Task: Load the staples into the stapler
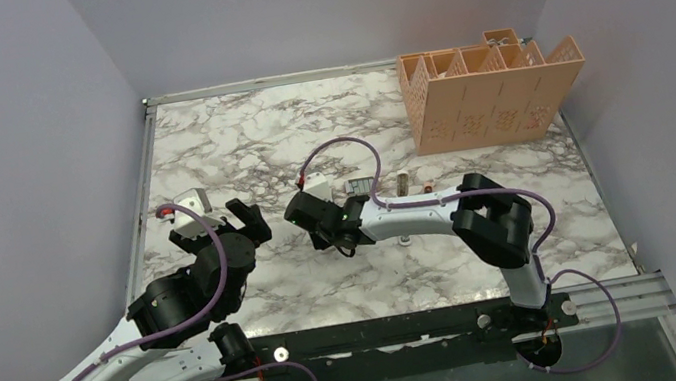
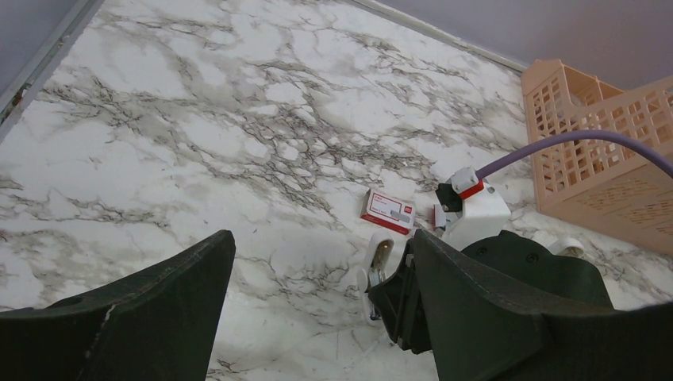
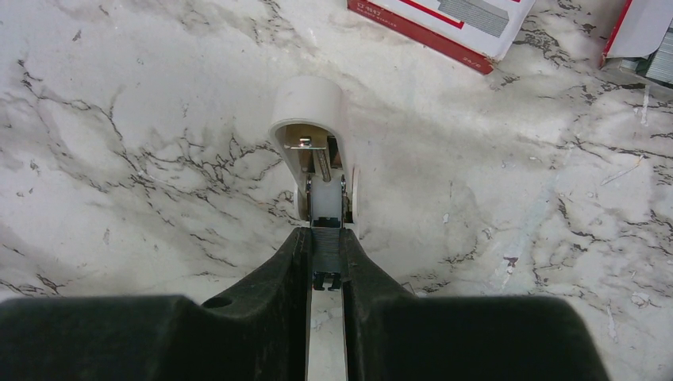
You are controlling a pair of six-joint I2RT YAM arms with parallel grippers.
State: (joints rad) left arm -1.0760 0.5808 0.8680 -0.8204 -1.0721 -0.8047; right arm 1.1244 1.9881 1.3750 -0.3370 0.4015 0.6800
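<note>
While right gripper clamps stapler, staples beyond

- Soft, even light from above in the top view; no hard shadows, only faint grey smudges under both arms on the marble table.
- Dimmer along the near edge, around the black rail.
- Crisp marble veining in the left wrist view; left gripper's fingers dark, nearly without detail.
- In the right wrist view, broad soft shadow right of the stapler; right gripper's fingers underexposed, slightly out of focus.
- Small glint on the metal inside the stapler's open end.
- Slight wide-angle stretch toward wrist-view edges.
</note>
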